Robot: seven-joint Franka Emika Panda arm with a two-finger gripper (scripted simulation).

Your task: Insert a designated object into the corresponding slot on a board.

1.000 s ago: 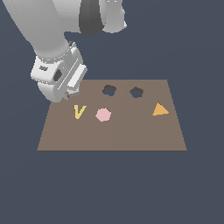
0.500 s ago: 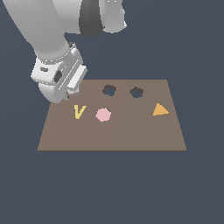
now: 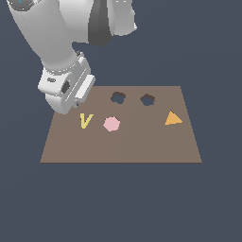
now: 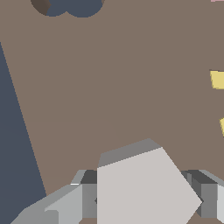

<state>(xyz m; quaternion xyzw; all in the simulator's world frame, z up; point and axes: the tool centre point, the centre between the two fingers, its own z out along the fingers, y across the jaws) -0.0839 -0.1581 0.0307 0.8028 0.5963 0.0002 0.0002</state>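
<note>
The pale grey pentagonal block (image 4: 146, 188) sits clamped between the gripper (image 4: 144, 197) fingers (image 4: 205, 197), pressed on a flat side and the opposite corner. It looks rigid, light and smooth-faced, so gripping flat to corner seems wise. The pentagon slot (image 3: 148, 99) lies well beyond the fingers across the board (image 3: 118, 146). Against the earlier frames, the arm has shifted slightly — the pieces match.

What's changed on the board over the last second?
Only the arm moved, slightly. The tool sits at the board's corner on the exterior view's left, gripping the grey block. The yellow V, pink hexagon and orange triangle lie as before.
</note>
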